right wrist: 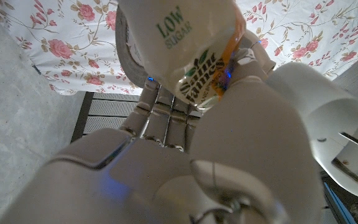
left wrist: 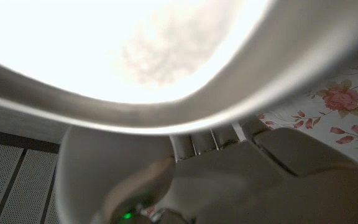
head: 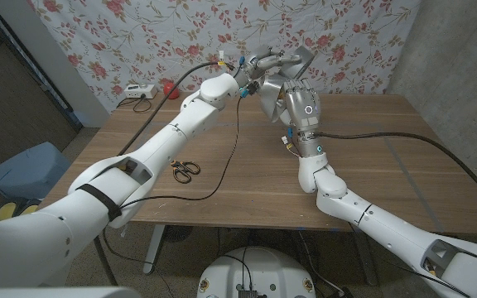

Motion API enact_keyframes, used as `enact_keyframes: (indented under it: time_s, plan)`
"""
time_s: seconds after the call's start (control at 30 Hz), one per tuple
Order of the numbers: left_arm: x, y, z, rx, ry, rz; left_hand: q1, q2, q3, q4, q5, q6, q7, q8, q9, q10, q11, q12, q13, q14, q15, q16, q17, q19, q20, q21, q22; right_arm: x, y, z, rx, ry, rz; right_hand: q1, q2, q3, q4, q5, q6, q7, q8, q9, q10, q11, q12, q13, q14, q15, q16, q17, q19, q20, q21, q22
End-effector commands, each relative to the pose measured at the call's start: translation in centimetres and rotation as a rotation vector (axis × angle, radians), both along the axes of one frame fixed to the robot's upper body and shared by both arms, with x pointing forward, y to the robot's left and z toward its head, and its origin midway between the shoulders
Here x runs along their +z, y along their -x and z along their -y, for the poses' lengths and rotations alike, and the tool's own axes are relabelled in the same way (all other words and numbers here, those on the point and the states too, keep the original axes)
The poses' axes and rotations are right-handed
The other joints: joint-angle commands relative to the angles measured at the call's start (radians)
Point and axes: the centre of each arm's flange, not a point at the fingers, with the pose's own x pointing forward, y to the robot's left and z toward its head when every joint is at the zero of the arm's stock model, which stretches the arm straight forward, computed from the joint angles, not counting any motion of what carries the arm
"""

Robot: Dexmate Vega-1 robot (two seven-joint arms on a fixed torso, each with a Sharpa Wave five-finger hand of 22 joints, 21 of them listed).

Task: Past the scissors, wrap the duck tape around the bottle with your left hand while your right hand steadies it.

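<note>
Above the far middle of the table (head: 371, 165), your right hand (head: 303, 106) is raised and grips the bottle (right wrist: 185, 46); in the right wrist view you see its label with "LOW SUGAR" between the fingers (right wrist: 157, 115). Your left hand (head: 265, 68) is just beside it, touching the bottle's upper part, but I cannot tell if its fingers pinch the tape or are spread. On the near left of the table lie the scissors (head: 185, 170), well apart from both hands.

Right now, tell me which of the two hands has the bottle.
The right hand holds the bottle, whose label reads LOW SUGAR; the left hand reaches in from behind it.
</note>
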Motion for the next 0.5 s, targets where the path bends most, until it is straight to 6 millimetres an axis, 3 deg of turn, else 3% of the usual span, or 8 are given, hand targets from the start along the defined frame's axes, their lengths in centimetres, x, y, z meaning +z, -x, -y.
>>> enact_keyframes:
  time_s: [0.03, 0.2, 0.4, 0.47, 0.5]
  plan:
    - [-1.24, 0.03, -1.16, -0.001, 0.074, -0.075, 0.189, 0.181, -0.002, -0.003, 0.003, 0.042, -0.031, -0.001, 0.005, 0.115, -0.104, -0.003, -0.003, 0.008, -0.151, -0.001, 0.005, 0.01, 0.001, 0.01, 0.001, -0.13, 0.05, 0.69, 0.002, -0.044, 0.048, 0.076, 0.08, 0.001, 0.012, 0.012, 0.323, -0.312, 0.003, 0.001, 0.214, -0.211, 0.008, 0.062, 0.124, -0.263, -0.001, 0.004, -0.003, -0.098, 0.009, 0.002]
    - [-1.76, -0.07, -1.38, -0.018, 0.113, -0.149, 0.196, 0.176, -0.007, -0.007, -0.001, 0.057, -0.021, 0.0, 0.004, 0.143, -0.101, -0.007, -0.021, 0.031, -0.152, 0.015, 0.015, 0.02, -0.009, 0.017, 0.001, 0.07, 0.02, 0.68, 0.012, -0.06, 0.065, 0.077, 0.08, -0.003, 0.013, 0.015, 0.323, -0.312, 0.001, 0.003, 0.216, -0.212, 0.007, 0.063, 0.126, -0.263, -0.003, 0.006, -0.003, -0.099, 0.011, 0.002]
    - [-1.73, 0.03, -1.27, 0.012, 0.042, -0.204, 0.192, 0.186, -0.005, -0.002, -0.009, 0.043, 0.003, -0.012, 0.004, 0.161, -0.088, -0.017, -0.044, 0.059, -0.14, 0.021, 0.014, 0.031, 0.006, 0.026, 0.001, 0.44, 0.16, 0.64, 0.024, -0.064, 0.086, 0.08, 0.08, -0.009, 0.014, 0.018, 0.324, -0.313, 0.0, 0.005, 0.216, -0.21, 0.005, 0.066, 0.127, -0.263, -0.006, 0.009, -0.003, -0.101, 0.014, 0.001]
    - [-1.68, 0.01, -1.3, 0.035, 0.027, -0.213, 0.164, 0.203, -0.005, 0.018, -0.015, 0.031, 0.009, -0.021, 0.004, 0.165, -0.084, -0.025, -0.055, 0.075, -0.125, 0.019, 0.006, 0.028, 0.014, 0.03, 0.001, 0.45, 0.15, 0.56, 0.026, -0.062, 0.09, 0.08, 0.081, -0.01, 0.014, 0.019, 0.324, -0.312, 0.0, 0.005, 0.215, -0.212, 0.004, 0.067, 0.128, -0.263, -0.007, 0.009, -0.003, -0.101, 0.014, 0.001]
    - [-1.47, -0.05, -1.21, 0.031, -0.019, -0.192, 0.075, 0.194, -0.035, 0.062, -0.025, -0.007, 0.027, -0.045, 0.004, 0.138, -0.057, -0.046, -0.062, 0.077, -0.11, 0.005, -0.009, 0.011, 0.023, 0.033, 0.003, 0.45, 0.14, 0.53, 0.026, -0.063, 0.09, 0.08, 0.081, -0.011, 0.014, 0.02, 0.325, -0.313, 0.0, 0.006, 0.215, -0.21, 0.004, 0.068, 0.128, -0.263, -0.007, 0.01, -0.003, -0.101, 0.015, 0.001]
